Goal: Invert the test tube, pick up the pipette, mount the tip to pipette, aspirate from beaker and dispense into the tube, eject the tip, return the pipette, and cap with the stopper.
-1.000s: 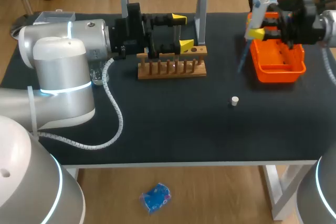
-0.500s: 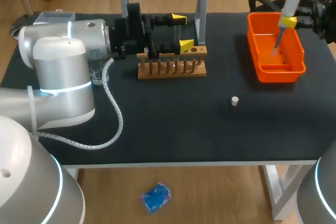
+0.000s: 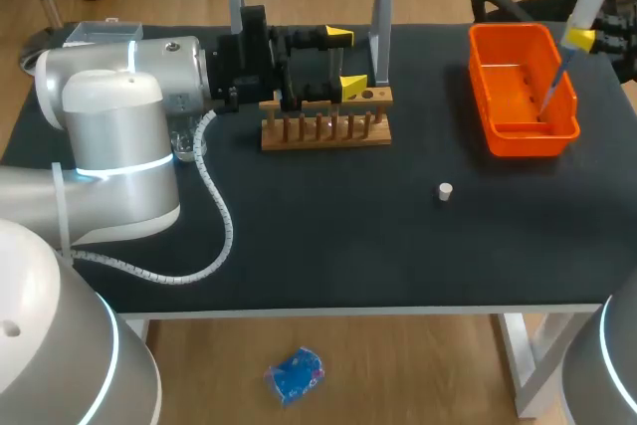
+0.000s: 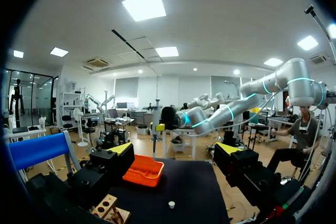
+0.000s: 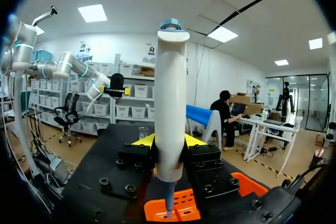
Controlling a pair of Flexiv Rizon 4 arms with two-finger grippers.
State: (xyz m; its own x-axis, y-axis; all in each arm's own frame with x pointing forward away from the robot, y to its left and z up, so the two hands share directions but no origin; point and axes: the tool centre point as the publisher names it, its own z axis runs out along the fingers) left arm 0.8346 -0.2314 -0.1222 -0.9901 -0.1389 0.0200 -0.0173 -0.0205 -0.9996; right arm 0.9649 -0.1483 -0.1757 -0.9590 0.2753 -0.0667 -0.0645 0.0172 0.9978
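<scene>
Right claw [image 5: 168, 142] is pinching the pipette [image 5: 170, 93] by its body below the head. It is holding it nearly upright, leaning slightly, so the narrow end is pointing down at the far right side of the orange tray [image 3: 482, 87]. Judgement: this grip is keeping the shaft free for work at the tray. I cannot tell whether a tip is mounted.

Left claw [image 3: 343, 60] is hanging spread high above the wooden rack [image 3: 326, 132] with nothing between its fingers. It is probably waiting there to deal with the test tube, which I cannot make out in the rack from any view.

The stopper [image 3: 445, 191] is lying alone on the open counter [image 3: 328, 236], well apart from both rack and tray. It seems to be left within reach for the capping step.

Change over the last second: the pipette is travelling from the tray's left edge, across the tray, to its right side. It is also keeping its height and tipping its head further outward as the right arm draws back. Left arm, rack and stopper are staying put.
</scene>
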